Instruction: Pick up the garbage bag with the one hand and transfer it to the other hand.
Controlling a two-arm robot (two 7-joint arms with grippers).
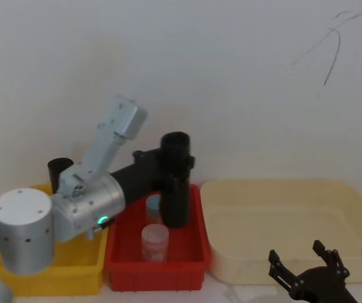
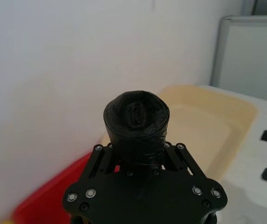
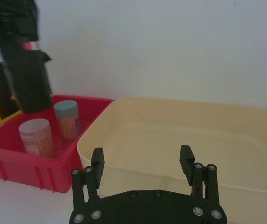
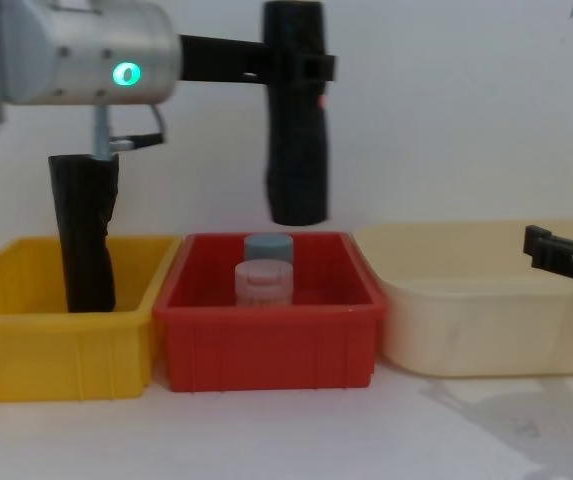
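Left pincer point(image 4: 301, 70) is clenching the smooth black garbage bag roll point(image 4: 296, 150) above a red plastic bin point(image 4: 266, 345); loosening before the released right pincer point(image 3: 142, 161) grips would drop it.

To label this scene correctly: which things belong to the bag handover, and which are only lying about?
Job: garbage bag; left gripper, jaws shut on it; right gripper, jaws open.
Lying about: red bin; blue-lidded jar; pink jar; yellow bin; second black roll; cream tub.

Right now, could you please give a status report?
Left gripper shut on garbage bag, upright above red bin. Right gripper open, low by cream tub. Nothing seen between them.
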